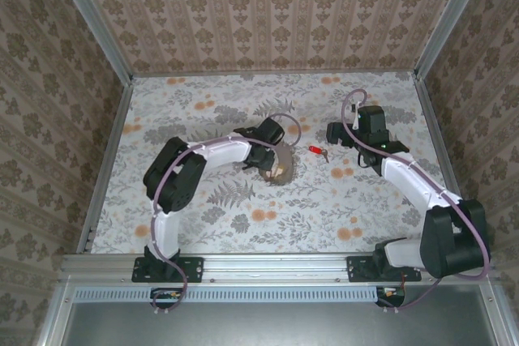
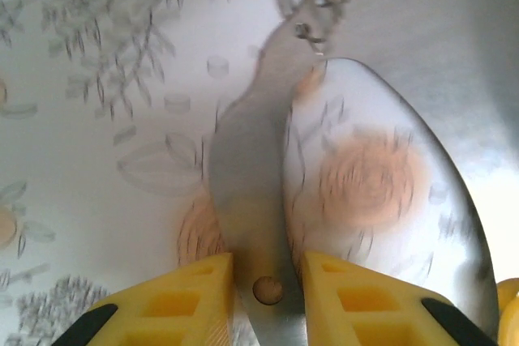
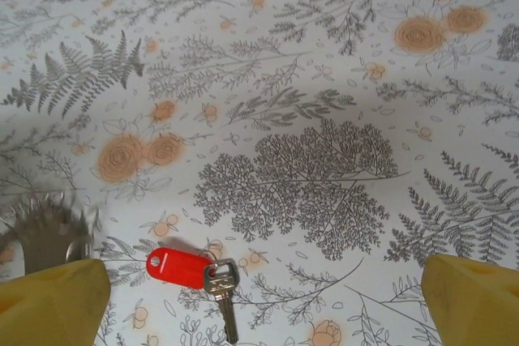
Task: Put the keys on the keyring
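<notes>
No readable text, label or number anywhere.

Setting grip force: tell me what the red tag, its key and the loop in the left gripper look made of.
Red tag: plastic seemingly, glossy, uniform red.
Key: metal, silvery with bright glints.
Keyring held in the left gripper: smooth grey band with soft sheen, possibly leather, plastic or thin metal; blur leaves it open.
</notes>
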Motion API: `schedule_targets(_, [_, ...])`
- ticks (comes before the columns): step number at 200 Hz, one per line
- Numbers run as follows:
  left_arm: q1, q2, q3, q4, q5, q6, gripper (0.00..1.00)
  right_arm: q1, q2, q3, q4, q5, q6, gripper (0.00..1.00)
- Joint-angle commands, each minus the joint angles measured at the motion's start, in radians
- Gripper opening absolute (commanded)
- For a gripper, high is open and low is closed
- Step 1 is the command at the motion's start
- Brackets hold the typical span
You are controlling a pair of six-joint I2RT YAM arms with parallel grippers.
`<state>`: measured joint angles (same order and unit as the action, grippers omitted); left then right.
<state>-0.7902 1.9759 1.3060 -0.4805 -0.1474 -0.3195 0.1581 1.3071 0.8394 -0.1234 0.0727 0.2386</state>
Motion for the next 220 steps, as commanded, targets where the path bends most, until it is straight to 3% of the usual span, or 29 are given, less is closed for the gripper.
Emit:
schedule_targets(1, [0.0,-0.057,-0.074,-0.097,0.078,0.162,0.26,0.0,-0.031,0.03,-0.045,-0.017,-0.009,1.0])
schedule_targets(59, [-0.045,-0.188,-0.187,-0.058,0.22,0.35,0.3,0.004,-0.04,0.027,-0.127,-0.106,-0.022,1.0])
schedule_targets(69, [-0.05,-0.207,-0.202,-0.021,0.244,0.36,0.36,0.01,-0.03,0.026,-0.144,-0.131,-0.022,1.0])
schedule_targets(86, [-0.024,-0.216,-0.203,-0.01,0.238,0.328,0.59,0.029,-0.03,0.009,-0.155,-0.145,-0.014,1.0])
schedule_targets(94, [0.004,-0.227,-0.206,-0.005,0.284,0.303,0.61,0.039,-0.034,-0.002,-0.155,-0.146,-0.01,1.0])
schedule_targets(110, [0.054,-0.271,-0.231,0.021,0.365,0.241,0.61,0.054,-0.044,-0.022,-0.154,-0.146,0.0,1.0])
schedule_targets(140, [0.101,-0.318,-0.211,0.057,0.433,0.085,0.47,0.074,-0.035,-0.054,-0.108,-0.165,0.019,1.0])
schedule_targets(175, [0.099,-0.251,-0.127,0.076,0.45,-0.103,0.37,0.081,0.002,-0.057,-0.071,-0.202,0.045,1.0])
schedule_targets(220, [0.075,-0.182,-0.058,0.002,0.391,-0.169,0.36,0.08,-0.028,-0.086,-0.025,-0.202,0.039,1.0])
